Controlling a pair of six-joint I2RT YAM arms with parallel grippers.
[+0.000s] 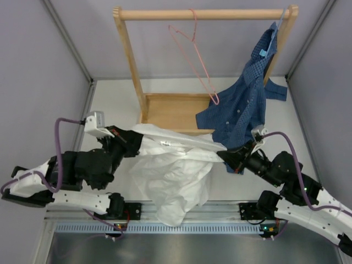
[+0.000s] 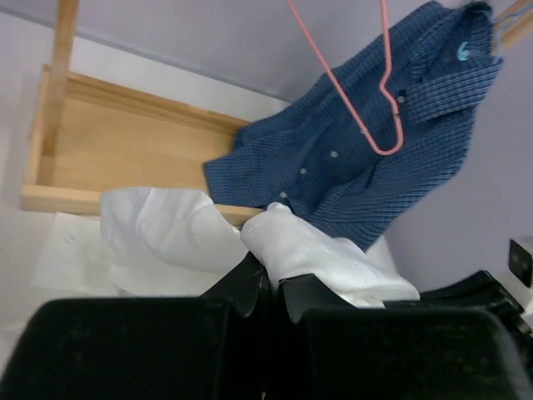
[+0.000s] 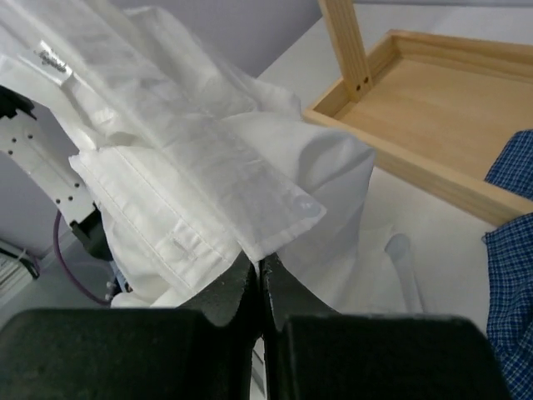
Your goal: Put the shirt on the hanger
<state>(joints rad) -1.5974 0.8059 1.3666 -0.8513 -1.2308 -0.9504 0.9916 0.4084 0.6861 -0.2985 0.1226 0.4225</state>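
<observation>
The white shirt (image 1: 173, 170) hangs stretched between my two grippers above the table, its body drooping toward the near edge. My left gripper (image 1: 133, 142) is shut on the shirt's left end, where a fold of white cloth (image 2: 316, 254) passes between the fingers. My right gripper (image 1: 223, 155) is shut on the shirt's collar edge (image 3: 250, 208). The pink wire hanger (image 1: 193, 55) hangs by its hook from the wooden rail (image 1: 203, 14), behind and above the shirt. It also shows in the left wrist view (image 2: 366, 100).
A dark blue checked shirt (image 1: 247, 104) hangs from the rail's right end and drapes onto the rack's wooden base (image 1: 170, 110). The rack's left post (image 1: 129, 60) stands behind my left gripper. Grey walls enclose the table on both sides.
</observation>
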